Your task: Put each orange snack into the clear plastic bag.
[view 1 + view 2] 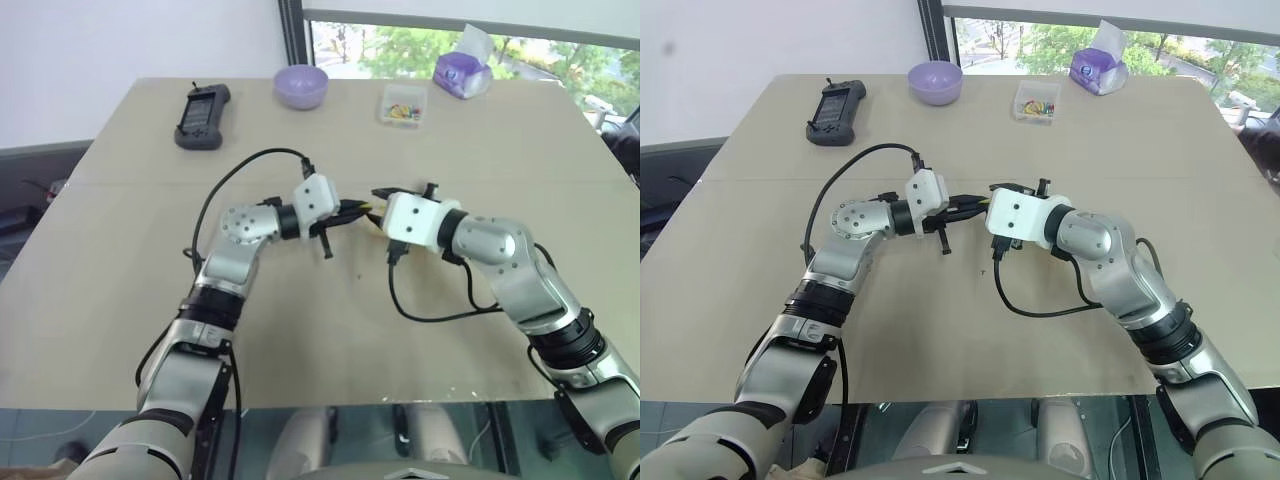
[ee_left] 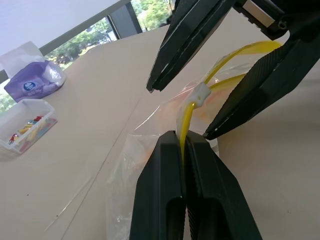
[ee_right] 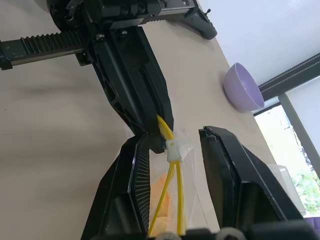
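Above the table's middle my left gripper (image 2: 181,137) is shut on the yellow seal strip (image 2: 187,117) of the clear plastic bag (image 2: 142,150). The bag hangs below the strip. My right gripper (image 3: 175,135) faces the left one from the other side. It is open, and its fingers straddle the strip and the white slider (image 3: 172,149), which lies close to one finger. An orange snack (image 3: 162,197) shows blurred through the film, inside the bag. In the head views the two grippers meet tip to tip at the left gripper (image 1: 352,210).
At the table's far edge stand a black handset (image 1: 202,116), a purple bowl (image 1: 301,85), a small clear box of coloured candies (image 1: 403,105) and a purple tissue pack (image 1: 462,72). Cables loop from both wrists over the tan table (image 1: 120,260).
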